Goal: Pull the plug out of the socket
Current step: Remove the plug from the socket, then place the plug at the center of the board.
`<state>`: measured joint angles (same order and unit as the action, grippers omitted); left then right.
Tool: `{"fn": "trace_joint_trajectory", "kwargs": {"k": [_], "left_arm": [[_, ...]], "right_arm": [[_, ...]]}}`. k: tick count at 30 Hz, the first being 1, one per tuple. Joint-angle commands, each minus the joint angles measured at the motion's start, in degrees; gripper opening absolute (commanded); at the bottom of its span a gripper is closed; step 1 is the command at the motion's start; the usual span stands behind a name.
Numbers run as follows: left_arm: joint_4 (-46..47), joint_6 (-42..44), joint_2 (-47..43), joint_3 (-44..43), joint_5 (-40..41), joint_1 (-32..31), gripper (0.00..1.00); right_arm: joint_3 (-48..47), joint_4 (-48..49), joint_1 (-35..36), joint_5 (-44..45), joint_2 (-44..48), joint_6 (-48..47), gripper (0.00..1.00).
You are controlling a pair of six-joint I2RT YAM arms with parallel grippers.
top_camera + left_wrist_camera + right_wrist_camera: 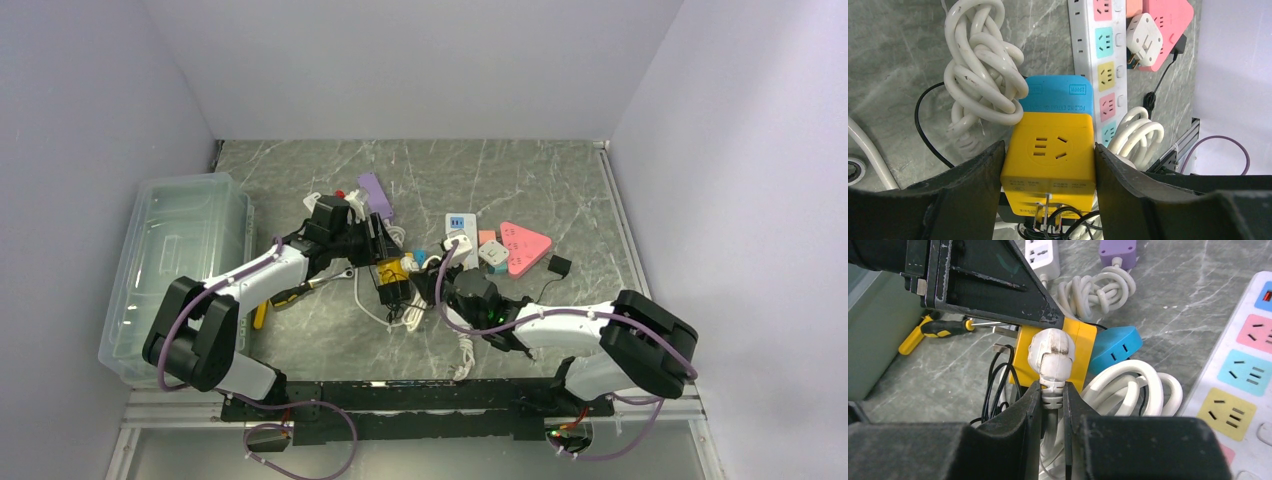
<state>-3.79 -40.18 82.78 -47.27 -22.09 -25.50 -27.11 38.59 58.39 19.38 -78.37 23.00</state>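
**Top external.** We count two arms and two hands on one desk (570,190). The left hand (391,284) and right hand (424,291) meet at mid-desk over one yellow socket cube (389,270). Also on the desk:
- one clear bin (180,250) at the left edge
- one yellow-handled screwdriver (262,314)
- one white power strip (459,227)
- one pink triangular strip (526,246)
- one purple block (375,192)
- one small black adapter (559,265)

The plug is too small to pick out from here.

**Left wrist.** The left hand is clamped on the yellow socket cube, with one finger (973,175) flat against each side. The cube's upper face shows one outlet with nothing in it. One blue cube (1055,93) touches the far end of the yellow one. One knotted white cable bundle (983,75) lies to the left of it. A second white coil (1138,132) lies to the right, beside a strip of coloured outlets (1102,65).

**Right wrist.** One white plug (1050,355) sits against the facing side of the yellow cube. The right hand is pinched tight on the plug's ribbed neck, directly below its head. The plug's head thus lies just ahead of the right fingertips (1030,405). The left hand's dark finger presses on the cube above and to the left of the plug.
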Motion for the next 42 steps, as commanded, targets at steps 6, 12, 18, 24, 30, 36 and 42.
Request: {"fn": "trace_joint_trajectory", "kwargs": {"k": [6,12,18,24,30,36,42], "left_arm": [[-1.7,2.5,0.4,-1.2,4.8,0.9,0.0],[-1.4,1.9,0.7,-1.1,3.9,1.2,0.0],[-1.0,0.8,1.5,-0.9,2.4,2.5,0.0],[-0.7,0.3,1.6,-0.7,2.0,3.0,0.0],[-0.6,0.2,1.4,-0.7,1.8,3.3,0.0],[0.0,0.0,-0.5,-0.7,1.0,6.3,0.0],[3.3,1.3,-4.6,-1.9,-3.6,9.2,0.0]], "right_arm": [[-0.3,6.9,-2.4,0.8,3.4,1.9,0.0],[-0.9,6.9,-0.6,2.9,2.5,-0.5,0.0],[-2.6,6.8,4.3,9.5,0.9,-5.8,0.0],[-4.5,6.9,7.9,13.5,-1.3,-9.4,0.0],[-4.3,6.9,8.0,14.7,-0.8,-9.6,0.0],[-3.7,6.1,8.0,18.8,3.7,-12.7,0.0],[-2.8,6.0,7.9,24.4,10.0,-17.7,0.0]]}}
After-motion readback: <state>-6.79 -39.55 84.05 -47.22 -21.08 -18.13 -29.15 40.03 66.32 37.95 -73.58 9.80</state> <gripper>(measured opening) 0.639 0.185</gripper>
